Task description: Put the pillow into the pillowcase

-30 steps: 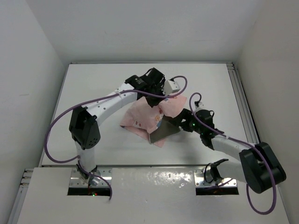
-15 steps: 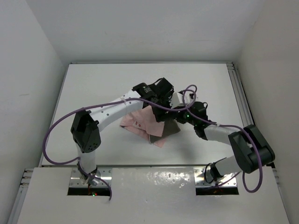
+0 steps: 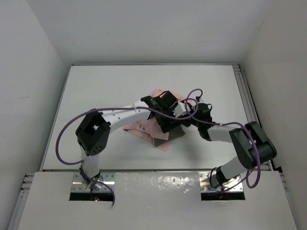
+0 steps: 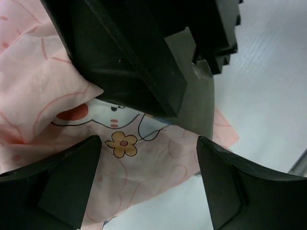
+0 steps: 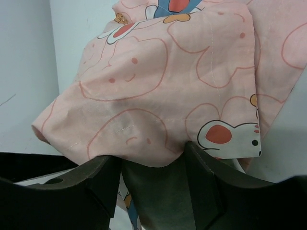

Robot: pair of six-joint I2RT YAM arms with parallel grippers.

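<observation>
Right wrist view. Right gripper (image 5: 153, 160): jaws part open around the pillow (image 5: 158, 194). The grey fabric fills the gap and touches both fingers. The pillowcase (image 5: 168, 81), pink with cartoon mice and faces, is draped over the pillow just ahead of the jaws. Its stitched hem hangs loose on the right-jaw side.

Left wrist view. Left gripper (image 4: 148, 143): jaws released, standing wide apart with nothing clamped. In the gap below the jaws lies pillowcase cloth bearing a yellow flower print. Straight ahead of the jaws is the black body of the right gripper, with a grey corner of the pillow just beside it. Beyond the right-hand jaw is the white table (image 4: 268, 67).

Top external view. Both grippers meet over the cloth heap near the table's middle. The pillowcase spreads out behind the left gripper's jaws. A grey edge of the pillow shows beneath the two grippers, on their near side, only partly covered by pink cloth.
</observation>
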